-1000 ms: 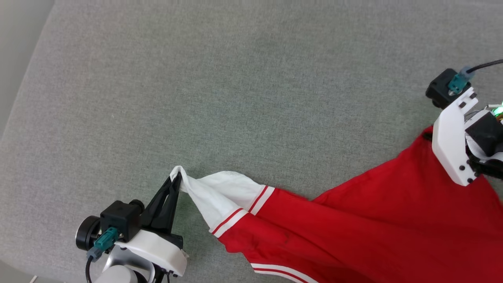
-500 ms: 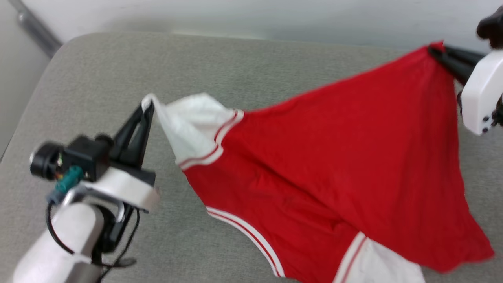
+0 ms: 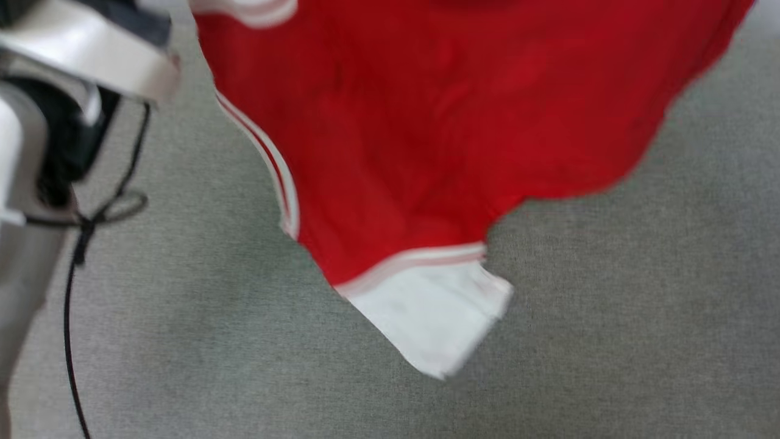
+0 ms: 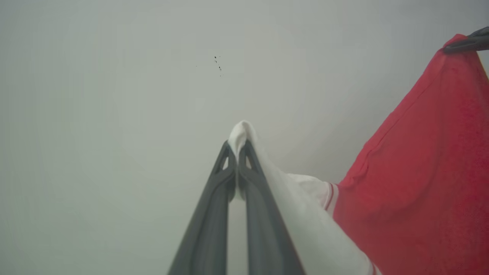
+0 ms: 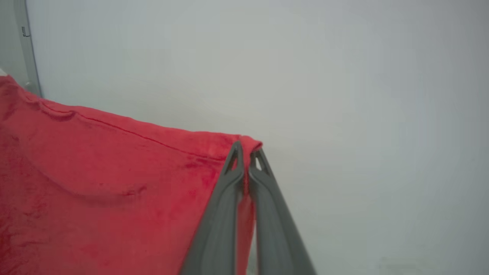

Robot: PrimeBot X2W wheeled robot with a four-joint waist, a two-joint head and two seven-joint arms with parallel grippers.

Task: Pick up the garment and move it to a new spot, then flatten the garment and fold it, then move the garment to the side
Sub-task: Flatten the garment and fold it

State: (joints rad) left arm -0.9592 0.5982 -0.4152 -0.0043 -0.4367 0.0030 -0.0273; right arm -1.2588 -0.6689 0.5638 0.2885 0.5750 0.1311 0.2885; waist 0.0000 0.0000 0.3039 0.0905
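Hoisted garment (image 3: 396, 122) clear of grey fabric surface (image 3: 609, 335) within the last second, left pincer (image 4: 237, 147) clamped on white sleeve (image 4: 290, 198), right pincer (image 5: 246, 151) on red corner (image 5: 229, 139); hung between them, ready for relocating.

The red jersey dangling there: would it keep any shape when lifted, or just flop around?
Probably floppy: the garment hangs slack between the left gripper and the right gripper. Likely light: two thin fingertip pinches carry it. Its loose white sleeve dangles, so it would probably swing and crumple when lowered.
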